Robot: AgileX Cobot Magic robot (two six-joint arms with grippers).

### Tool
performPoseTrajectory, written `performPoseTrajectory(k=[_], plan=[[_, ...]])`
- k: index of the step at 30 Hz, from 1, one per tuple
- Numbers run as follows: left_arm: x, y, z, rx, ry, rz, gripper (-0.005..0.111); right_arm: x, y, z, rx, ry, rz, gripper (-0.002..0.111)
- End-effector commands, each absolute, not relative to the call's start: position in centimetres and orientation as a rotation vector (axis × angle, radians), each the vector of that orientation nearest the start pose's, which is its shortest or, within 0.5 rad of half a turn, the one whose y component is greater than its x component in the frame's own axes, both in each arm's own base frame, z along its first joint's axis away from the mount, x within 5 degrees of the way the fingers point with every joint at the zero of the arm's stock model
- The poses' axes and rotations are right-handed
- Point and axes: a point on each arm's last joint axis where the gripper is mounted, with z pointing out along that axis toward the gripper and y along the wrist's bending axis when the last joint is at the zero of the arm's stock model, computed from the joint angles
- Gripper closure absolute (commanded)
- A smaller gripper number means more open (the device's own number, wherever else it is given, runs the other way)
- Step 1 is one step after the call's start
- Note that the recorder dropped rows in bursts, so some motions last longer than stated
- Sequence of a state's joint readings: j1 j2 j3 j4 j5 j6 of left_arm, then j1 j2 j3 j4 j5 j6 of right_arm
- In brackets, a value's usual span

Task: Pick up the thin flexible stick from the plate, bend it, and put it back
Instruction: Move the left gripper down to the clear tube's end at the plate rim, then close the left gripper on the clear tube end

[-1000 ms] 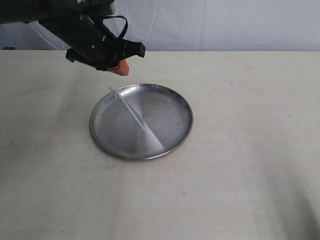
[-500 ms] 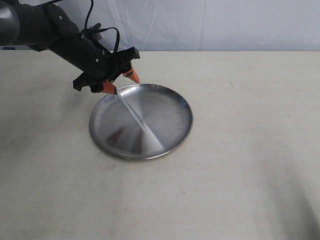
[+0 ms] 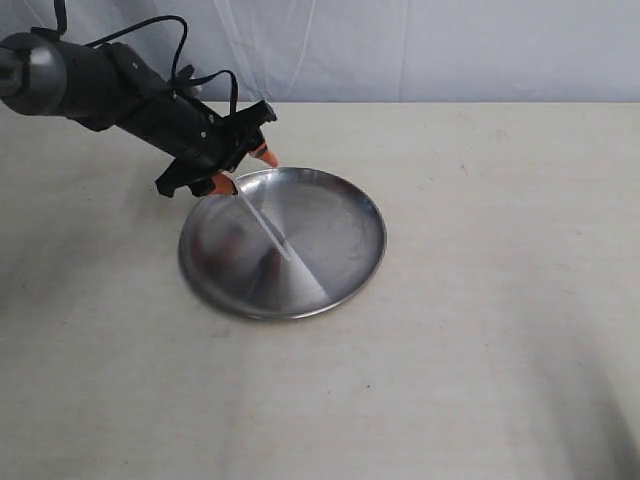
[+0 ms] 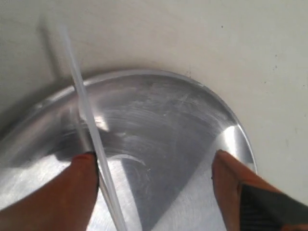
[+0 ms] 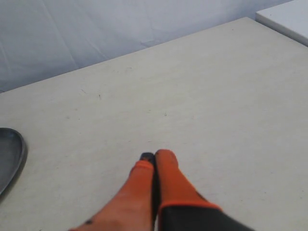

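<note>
leaning over the plate's rim, the thin stick (image 3: 262, 225) looks straight. its long axis runs diagonally, from just past the far-left rim toward the plate's middle, heading near and right. a bright glare streak carries on along the same line to the near-right rim.

the left gripper (image 3: 244, 170) sits at the far-left rim with its orange tips spread apart, one on each side of the stick's far end. in the left wrist view the stick (image 4: 91, 139) runs just beside one tip of the gripper (image 4: 156, 190), well apart from the other, over the plate (image 4: 183, 120); can't tell if it touches. nothing clamped.

a second ago this gripper hung higher over the far rim; half a second ago it was down at the rim, and now it is slightly lower and turned. stick and plate have not moved.

the right gripper (image 5: 154, 180) has its tips pressed together over bare table (image 3: 480, 380), with the plate's edge (image 5: 9, 154) off to one side. a black cable (image 3: 215, 80) loops over the left arm, and a pale backdrop (image 3: 450, 50) hangs behind.
</note>
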State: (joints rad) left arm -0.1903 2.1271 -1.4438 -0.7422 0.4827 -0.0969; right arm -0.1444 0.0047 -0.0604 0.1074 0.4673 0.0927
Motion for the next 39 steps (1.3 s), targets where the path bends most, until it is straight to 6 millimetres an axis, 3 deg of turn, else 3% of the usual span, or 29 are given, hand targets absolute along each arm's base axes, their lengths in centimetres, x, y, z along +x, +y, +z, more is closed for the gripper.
performPoseTrajectory(k=[1,19,26,39], plan=[[44.0,-11.3,13.6,-0.672,2.585,-0.751,0.043,4.9,-0.3,19.1,0.281,1.861,0.069,0.109],[44.5,-11.0,13.5,-0.679,2.524,-0.717,0.044,4.9,-0.3,19.1,0.281,1.861,0.069,0.109],[44.4,-11.0,12.1,-0.697,2.57,-0.707,0.044,4.9,-0.3,19.1,0.281,1.866,0.069,0.109],[44.7,-10.9,11.7,-0.711,2.545,-0.692,0.044,4.9,-0.3,19.1,0.281,1.866,0.069,0.109]])
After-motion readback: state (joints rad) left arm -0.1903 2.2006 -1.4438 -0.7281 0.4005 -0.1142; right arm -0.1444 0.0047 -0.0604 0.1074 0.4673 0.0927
